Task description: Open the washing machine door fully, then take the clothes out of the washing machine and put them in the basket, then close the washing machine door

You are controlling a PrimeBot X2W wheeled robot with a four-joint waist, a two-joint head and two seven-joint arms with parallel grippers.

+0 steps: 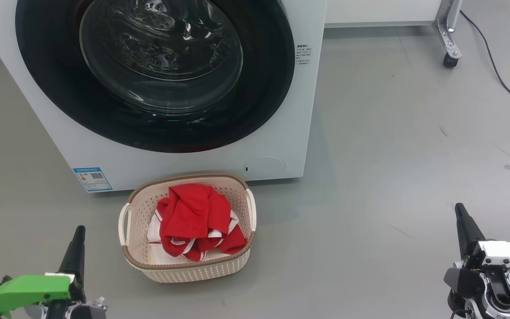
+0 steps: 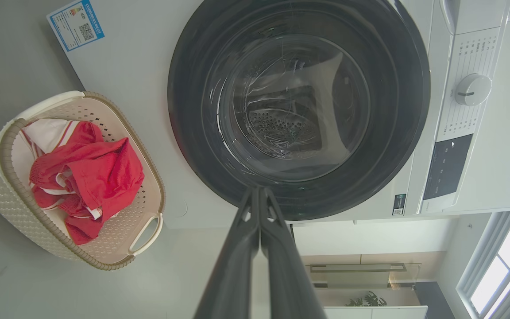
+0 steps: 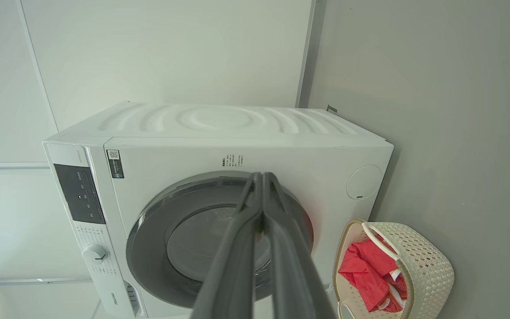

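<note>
– So, where are the red clothes (image 1: 193,212) lying?
– Sitting in the cream basket (image 1: 193,272), at six o'clock from the closed washing machine door (image 1: 60,88); left gripper (image 1: 79,230) and right gripper (image 1: 459,207) are holding jaws closed, empty.

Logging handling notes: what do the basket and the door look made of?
Basket: apparently moulded cream plastic, matte, regular punched holes, brown woven-look rim. Washing machine door: centre likely clear glass, reflective, drum visible through it; rim glossy black, possibly plastic.

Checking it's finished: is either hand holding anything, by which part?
Nothing is held: left hand and right hand are shut, empty. The bright red clothes lie in the cream perforated basket.
</note>
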